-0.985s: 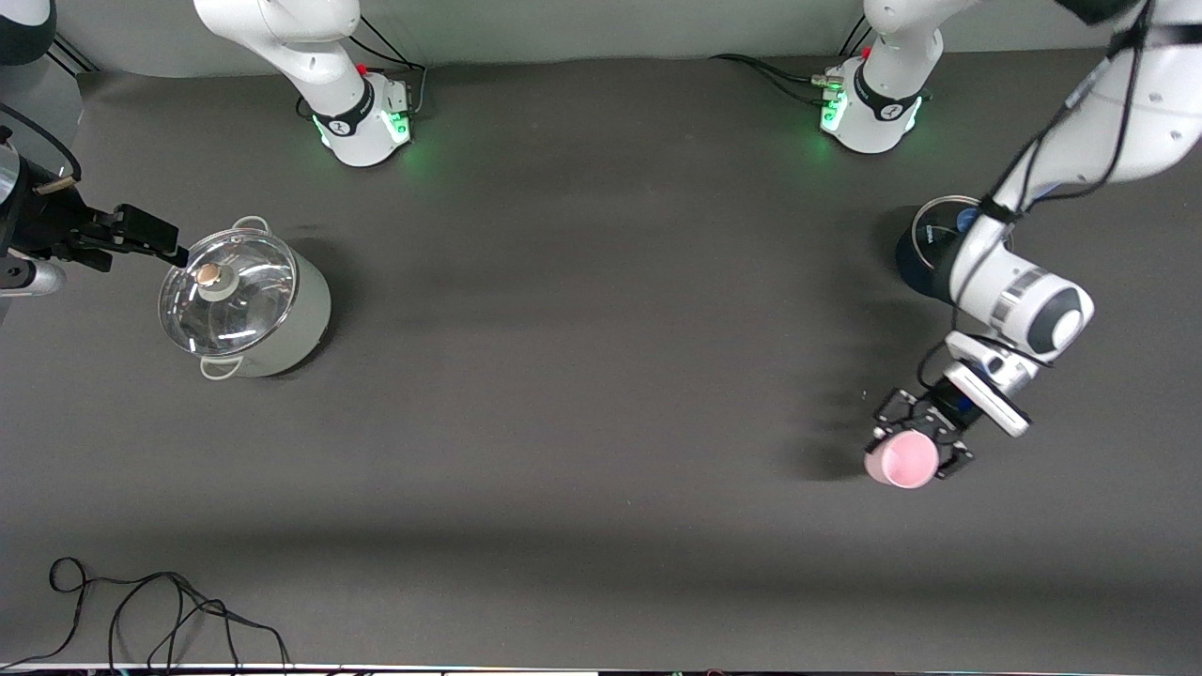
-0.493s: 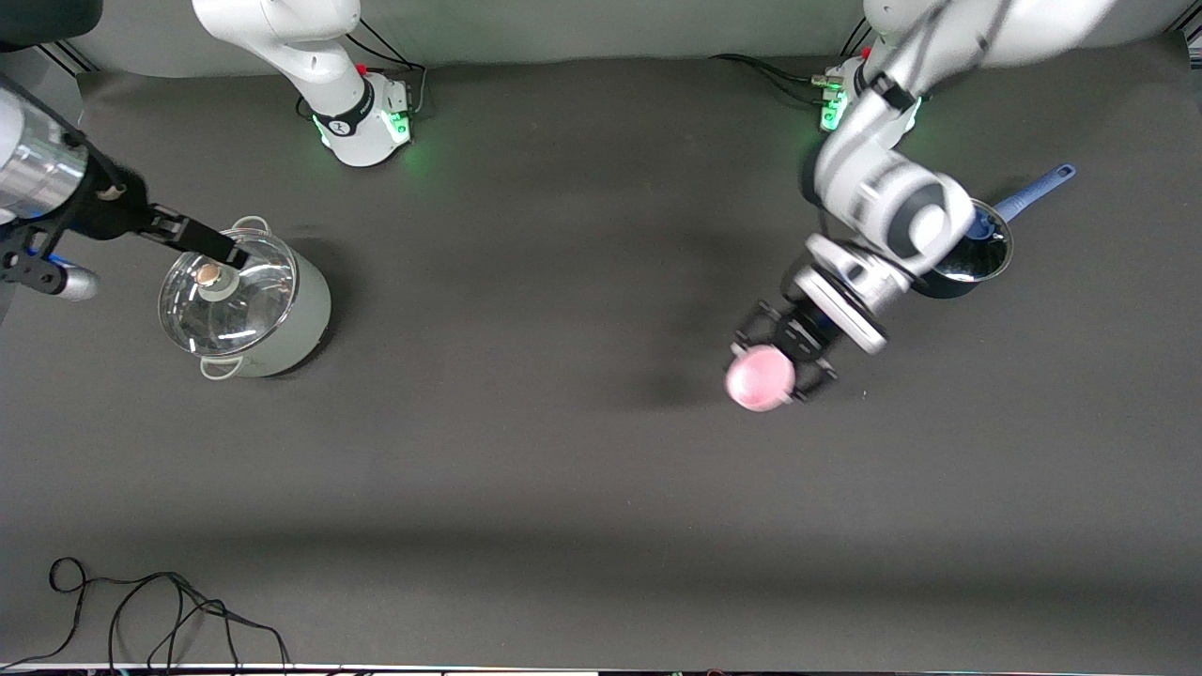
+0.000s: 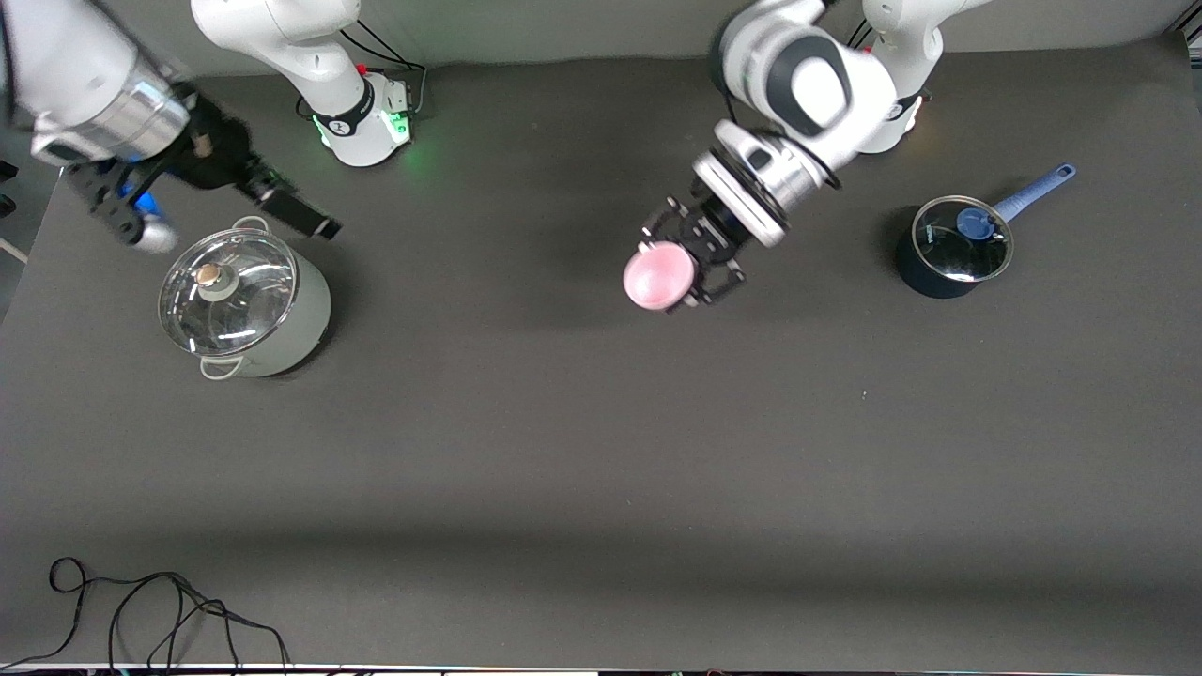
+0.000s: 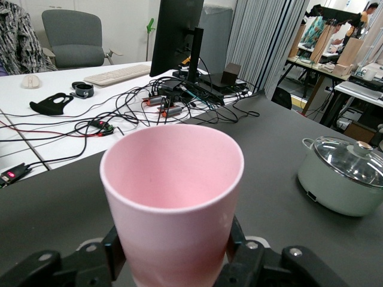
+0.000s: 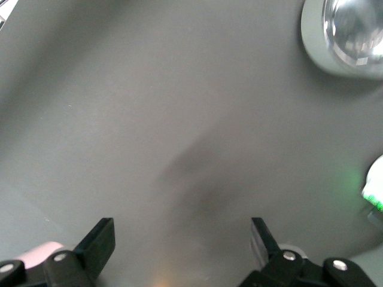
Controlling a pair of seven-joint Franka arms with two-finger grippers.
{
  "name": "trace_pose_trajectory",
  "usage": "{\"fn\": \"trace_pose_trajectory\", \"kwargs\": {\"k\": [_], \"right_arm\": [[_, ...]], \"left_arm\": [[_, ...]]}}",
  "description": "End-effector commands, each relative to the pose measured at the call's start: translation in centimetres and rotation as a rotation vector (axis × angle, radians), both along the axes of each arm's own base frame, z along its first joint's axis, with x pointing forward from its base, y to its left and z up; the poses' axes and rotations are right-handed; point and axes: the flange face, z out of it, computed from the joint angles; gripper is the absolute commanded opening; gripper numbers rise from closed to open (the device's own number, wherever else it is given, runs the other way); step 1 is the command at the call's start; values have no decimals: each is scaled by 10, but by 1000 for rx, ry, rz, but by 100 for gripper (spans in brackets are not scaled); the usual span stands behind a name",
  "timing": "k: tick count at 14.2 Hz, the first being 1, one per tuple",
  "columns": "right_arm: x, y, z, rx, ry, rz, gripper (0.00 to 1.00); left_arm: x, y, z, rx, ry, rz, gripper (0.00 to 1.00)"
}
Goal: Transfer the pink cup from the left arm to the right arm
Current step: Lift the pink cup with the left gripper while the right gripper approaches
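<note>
Over the dark table (image 3: 582, 451), the left arm (image 3: 808, 84) reaches in from its base and carries the pink cup (image 3: 659, 275) in the air above the table's middle, the left gripper (image 3: 690, 258) with its skeletal fingers (image 4: 116, 254) pinching the tumbler's lower wall on both sides, the cup's mouth clear of them. Toward the right arm's end, the right arm (image 3: 89, 89) hangs above the pale green pot (image 3: 246, 305) with its glass lid, the right gripper (image 5: 182, 239) spread wide and holding nothing. Toward the left arm's end sits the dark saucepan (image 3: 950, 249) with a blue handle, and a black cable (image 3: 160, 610) lies nearest the front camera
</note>
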Motion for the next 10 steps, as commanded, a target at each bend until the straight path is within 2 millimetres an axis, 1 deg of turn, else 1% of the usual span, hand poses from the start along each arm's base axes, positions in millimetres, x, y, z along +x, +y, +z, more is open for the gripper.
{"fn": "trace_pose_trajectory", "kwargs": {"k": [1,3,5,6,8,10], "right_arm": [[6,54,5,12,39,-117,100],[1,97,-3,-1,71,-179,100],[1,134,-19,-10,98,-260,100],[-1,151,-26,-4,106,-303,100],[2,178,-34,28,105,-398,100],[-1,209,-43,45,103,-416,100]], "left_arm": [[-12,-14,20,-6,13,27,53],[-15,-17,24,2,16,31,53],[-16,-18,25,0,20,33,54],[-17,-19,25,1,21,32,54],[-17,-18,25,2,22,34,54],[-17,-18,25,-1,25,36,54]]}}
